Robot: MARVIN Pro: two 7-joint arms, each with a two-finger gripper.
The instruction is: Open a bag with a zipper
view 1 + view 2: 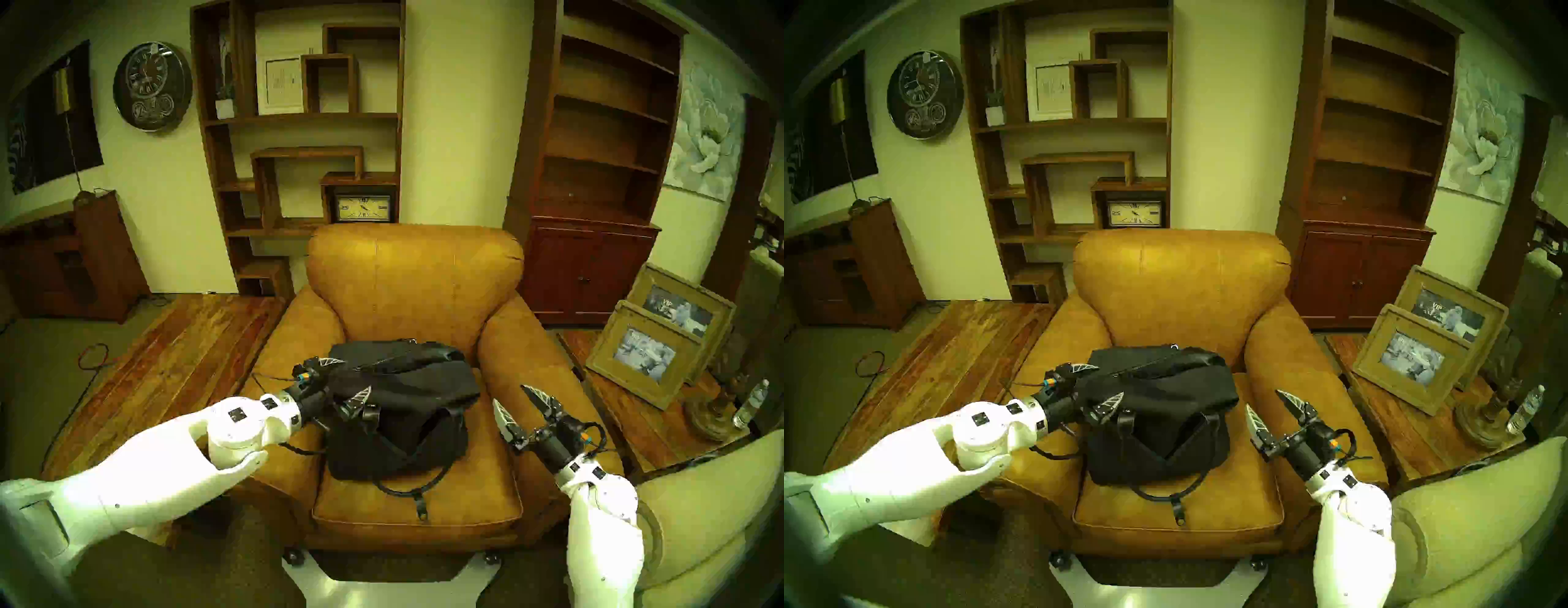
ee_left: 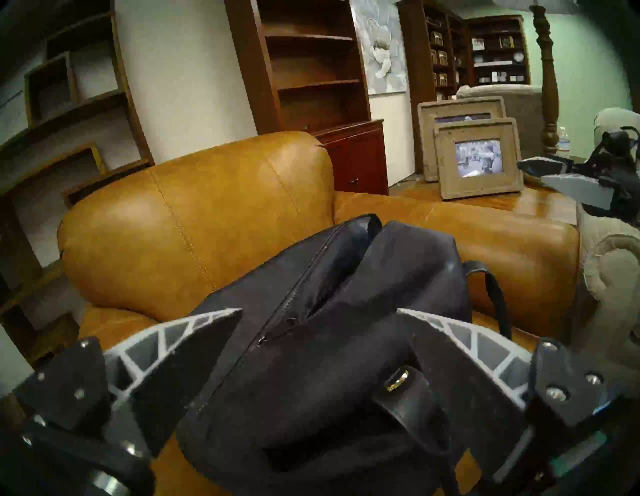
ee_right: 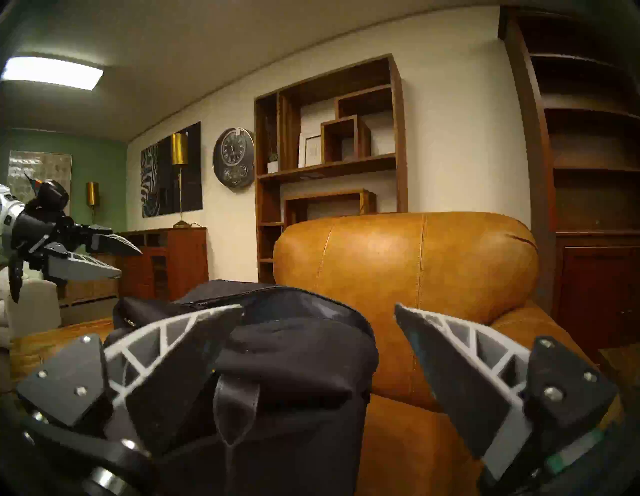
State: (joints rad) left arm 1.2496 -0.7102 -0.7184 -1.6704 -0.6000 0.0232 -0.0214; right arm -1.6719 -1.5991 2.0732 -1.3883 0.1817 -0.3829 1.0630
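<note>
A soft black bag (image 1: 407,395) (image 1: 1166,395) lies on the seat of a tan leather armchair (image 1: 415,280). Its dark zipper (image 2: 291,298) (image 1: 382,358) runs along the top and is partly open toward the bag's right end. One looped handle (image 1: 407,488) hangs over the seat front. My left gripper (image 1: 355,375) (image 2: 319,310) is open, its fingers standing either side of the bag's left end. My right gripper (image 1: 508,393) (image 3: 319,306) hangs open and empty just off the bag's right end, above the seat. I cannot tell whether the left pads touch the fabric.
The chair's padded arms (image 1: 522,361) flank the bag closely. A wooden side table (image 1: 628,407) on the right holds two picture frames (image 1: 649,352), a lamp base and a water bottle (image 1: 751,403). A beige sofa arm (image 1: 700,509) is at bottom right, a wood table (image 1: 169,361) on the left.
</note>
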